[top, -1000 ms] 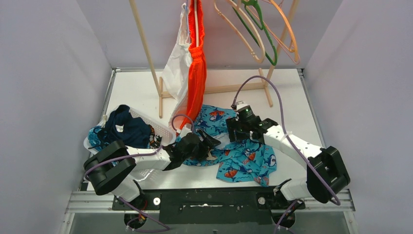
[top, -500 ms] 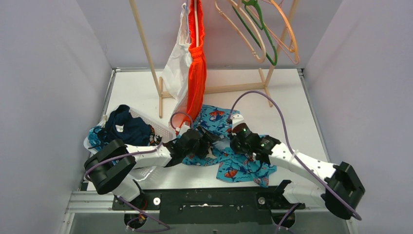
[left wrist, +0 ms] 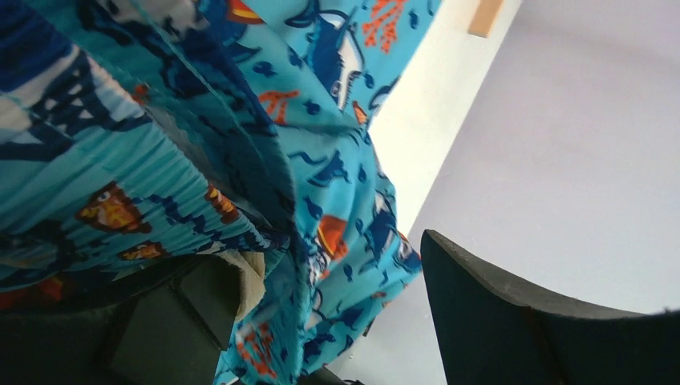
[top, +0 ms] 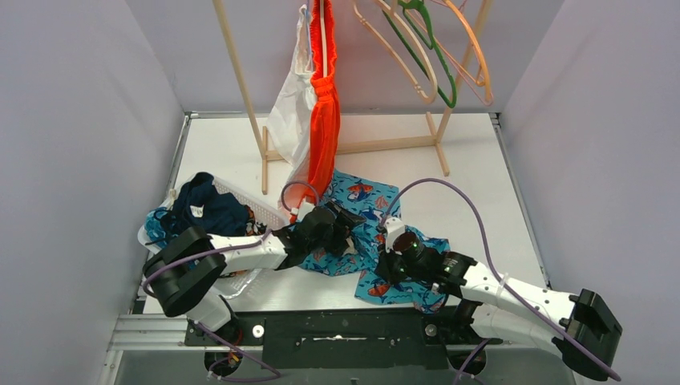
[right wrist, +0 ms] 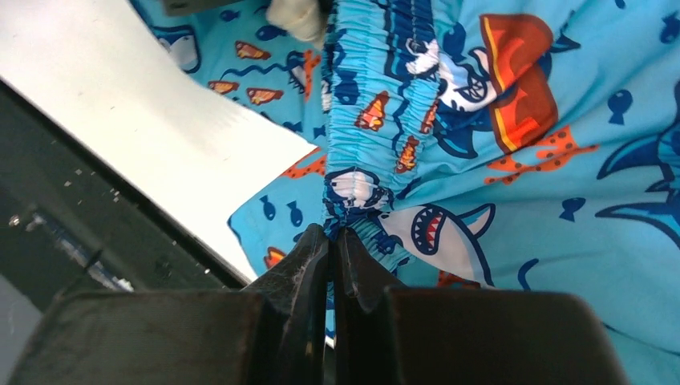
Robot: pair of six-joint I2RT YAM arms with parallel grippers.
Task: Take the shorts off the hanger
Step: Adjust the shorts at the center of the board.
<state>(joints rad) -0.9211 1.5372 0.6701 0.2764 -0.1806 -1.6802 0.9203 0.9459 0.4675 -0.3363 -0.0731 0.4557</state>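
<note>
The right gripper [right wrist: 333,237] is pressing its two black fingers tightly together on the gathered waistband edge of the teal shark-print fabric shorts [right wrist: 513,120]. These shorts are lying crumpled on the flat white table [top: 465,160], near its front edge and between the two arms. The left gripper [left wrist: 321,277] is standing with its jaws spread wide (released, gripping nothing). A fold of the same teal cloth is draping over one finger, while the other finger is sitting clear of the fabric.

Farther back, plain bright orange fabric shorts [top: 323,120] are hanging bunched from the top of the pale wooden clothes rack [top: 239,80]. A white cloth piece [top: 289,112] is hanging just beside them on the left. Thin empty hangers in pink, green and orange [top: 437,68] are dangling at the rack's right end.

At the left, a white slatted plastic basket [top: 269,212] is holding plain navy fabric shorts [top: 204,210], with blue patterned cloth [top: 156,224] at its left side.
</note>
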